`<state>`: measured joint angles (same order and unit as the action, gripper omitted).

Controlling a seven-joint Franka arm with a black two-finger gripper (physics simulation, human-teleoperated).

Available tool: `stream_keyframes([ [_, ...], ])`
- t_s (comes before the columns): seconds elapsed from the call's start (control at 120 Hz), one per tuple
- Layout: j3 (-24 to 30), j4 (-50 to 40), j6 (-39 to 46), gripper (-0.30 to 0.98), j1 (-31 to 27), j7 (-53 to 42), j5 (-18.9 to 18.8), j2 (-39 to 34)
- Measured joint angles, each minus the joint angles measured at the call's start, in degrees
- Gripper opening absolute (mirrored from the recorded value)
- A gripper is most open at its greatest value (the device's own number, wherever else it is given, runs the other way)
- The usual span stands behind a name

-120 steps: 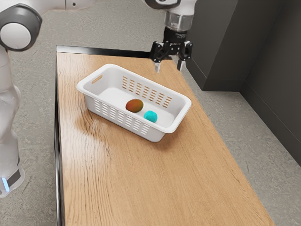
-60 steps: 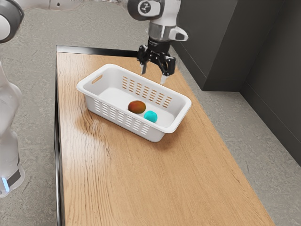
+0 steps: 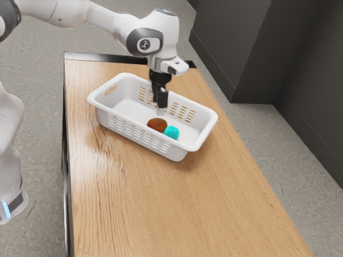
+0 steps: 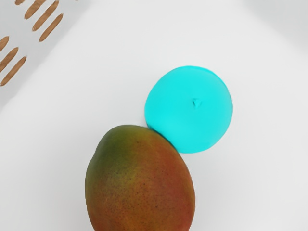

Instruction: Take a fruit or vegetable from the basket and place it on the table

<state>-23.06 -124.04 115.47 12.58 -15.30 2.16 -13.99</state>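
My gripper (image 3: 159, 111) points down over the basket in the exterior view, its fingertips just above the mango; seen from the side, its fingers overlap, so their spacing cannot be told. The red-green mango (image 3: 157, 125) lies on the floor of the white basket (image 3: 112, 118). Against it rests a round cyan item (image 3: 171, 133), on the side toward the exterior view's right. In the wrist view the mango (image 4: 140, 180) is close under my hand and touches the cyan item (image 4: 188, 109), which has a small mark on top.
The basket's slotted walls stand around both items, with its far long wall close behind my gripper. The wooden table (image 3: 177, 203) extends toward the exterior view's lower edge. A dark cabinet (image 3: 241, 48) stands beyond the table.
My hand has moved toward the exterior view's left and down over the basket, turning as it went. The mango has shifted slightly toward the cyan item and now touches it.
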Motion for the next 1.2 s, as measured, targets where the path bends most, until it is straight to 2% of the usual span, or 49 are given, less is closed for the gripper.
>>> stream_keyframes([
  [0.5, -0.8, -3.5, 5.5, 0.68, 0.4, -17.7, 2.7, 3.3],
  [1.2, -2.0, -5.1, 8.2, 0.67, 0.7, -27.1, 3.7, 6.1],
])
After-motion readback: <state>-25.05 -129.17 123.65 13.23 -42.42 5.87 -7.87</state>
